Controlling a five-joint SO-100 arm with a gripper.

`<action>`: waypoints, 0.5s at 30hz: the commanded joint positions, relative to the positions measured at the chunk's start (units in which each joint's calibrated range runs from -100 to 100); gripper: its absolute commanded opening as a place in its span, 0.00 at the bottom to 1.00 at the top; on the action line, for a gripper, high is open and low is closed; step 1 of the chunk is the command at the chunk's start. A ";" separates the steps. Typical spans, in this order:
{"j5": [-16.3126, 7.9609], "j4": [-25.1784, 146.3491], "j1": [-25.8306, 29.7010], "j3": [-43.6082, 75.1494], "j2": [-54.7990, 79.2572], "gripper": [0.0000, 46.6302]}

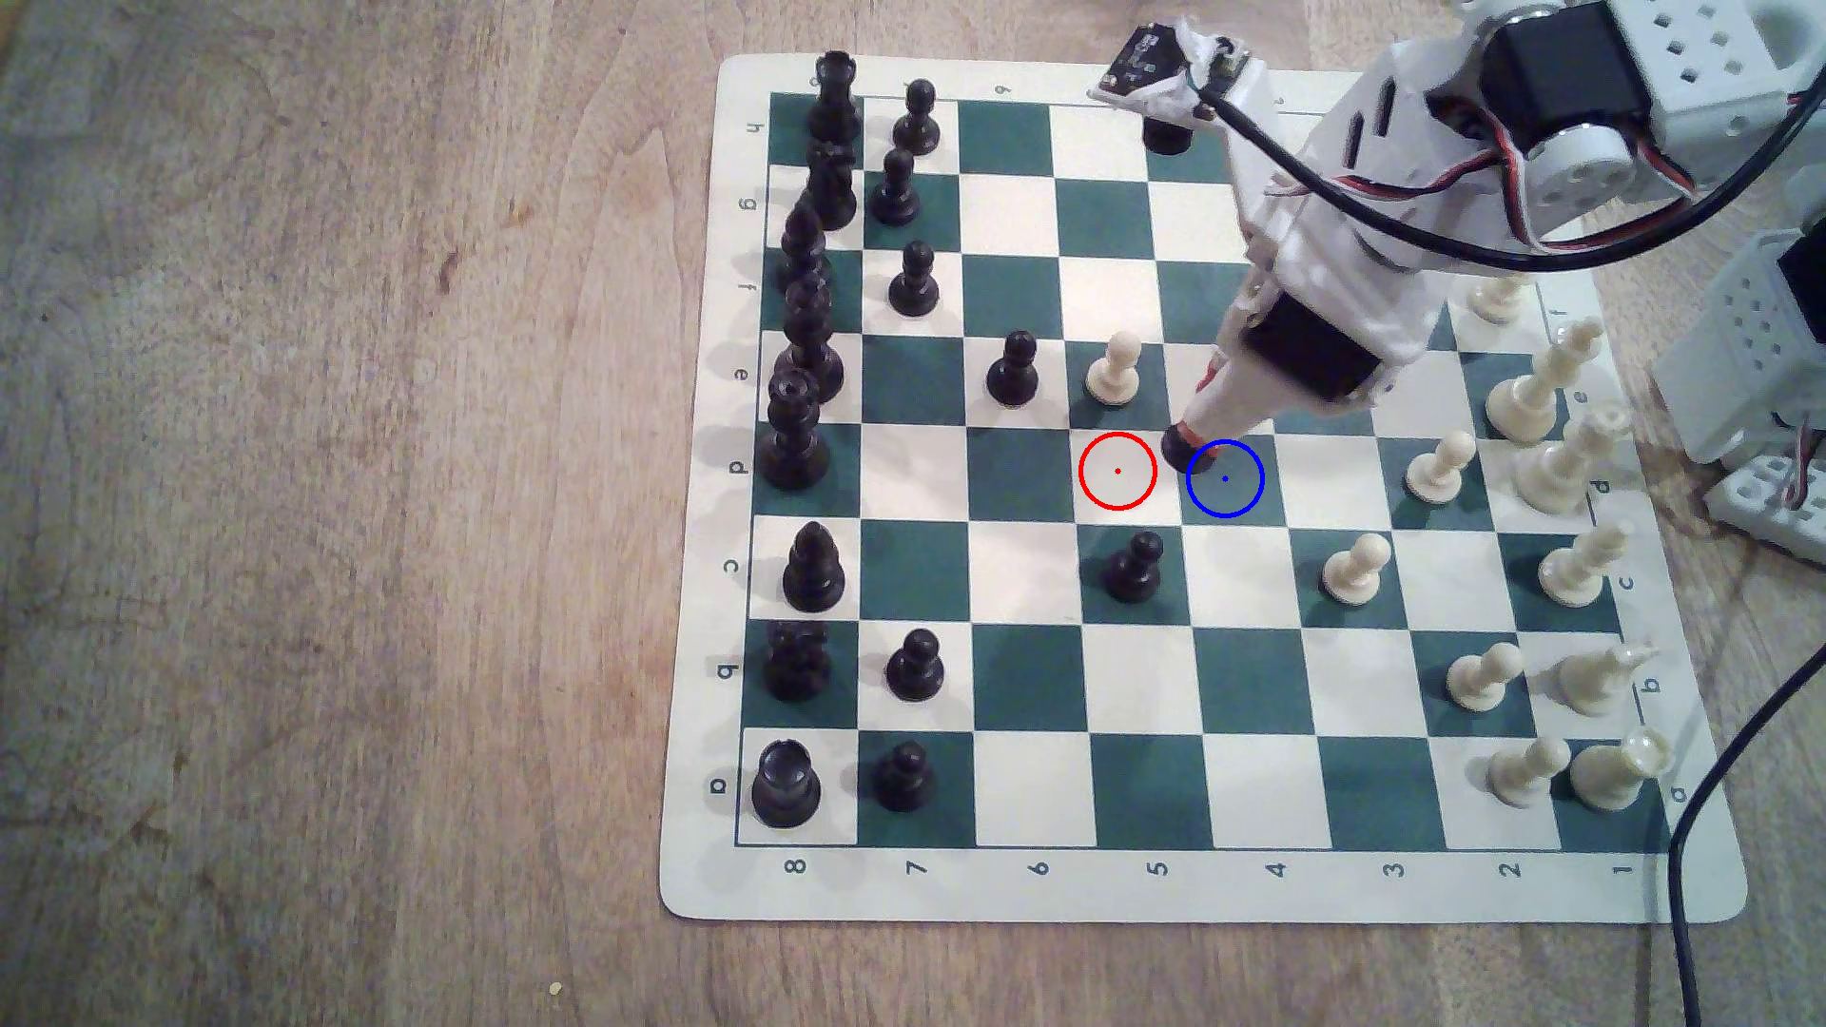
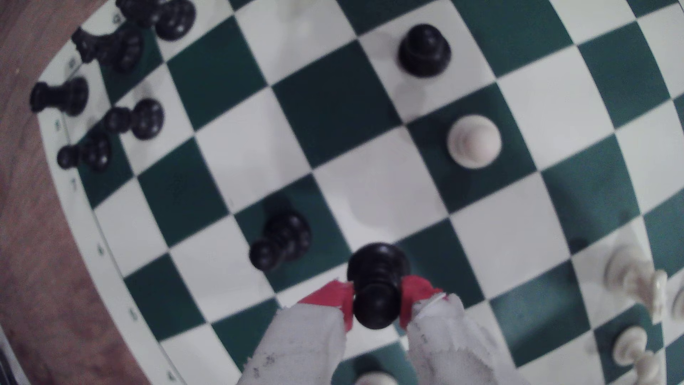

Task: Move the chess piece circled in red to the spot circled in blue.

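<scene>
Wooden table (image 1: 346, 494), one board (image 1: 1028, 889); gripper (image 2: 375, 300) pinches one black pawn (image 2: 375, 285) upright, axis vertical, at the blue-ringed square's (image 1: 1247, 499) edge; red-ringed square (image 1: 1118, 471) bare

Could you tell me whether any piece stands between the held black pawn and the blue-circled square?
Nothing visible does. The gripper holds the black pawn at the blue-ringed dark square's edge; that square is bare. The nearest cream pawn and another black pawn stand on neighbouring squares.
</scene>
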State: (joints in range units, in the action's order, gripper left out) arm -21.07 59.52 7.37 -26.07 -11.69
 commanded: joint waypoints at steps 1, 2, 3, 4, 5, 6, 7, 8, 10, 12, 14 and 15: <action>0.78 0.10 -0.30 -2.76 -7.24 0.01; 0.93 0.10 -0.37 -3.30 -7.33 0.01; 1.03 0.02 -0.37 -3.85 -7.33 0.01; 1.17 -0.23 -0.30 -4.30 -7.24 0.01; 1.32 -0.31 -0.30 -4.75 -6.99 0.01; 1.56 -0.39 -0.06 -5.39 -5.97 0.01; 1.71 -0.55 -0.06 -5.75 -5.37 0.01; 1.81 -0.80 0.02 -5.93 -4.70 0.01; 2.00 -1.78 -0.22 -6.38 -2.74 0.01; 2.05 -2.44 -0.37 -6.57 -1.64 0.01; 2.10 -2.85 -0.37 -6.66 -1.05 0.01; 2.10 -3.17 -0.37 -6.66 -0.54 0.01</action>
State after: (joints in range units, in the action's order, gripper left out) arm -19.17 57.53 7.23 -33.21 -12.02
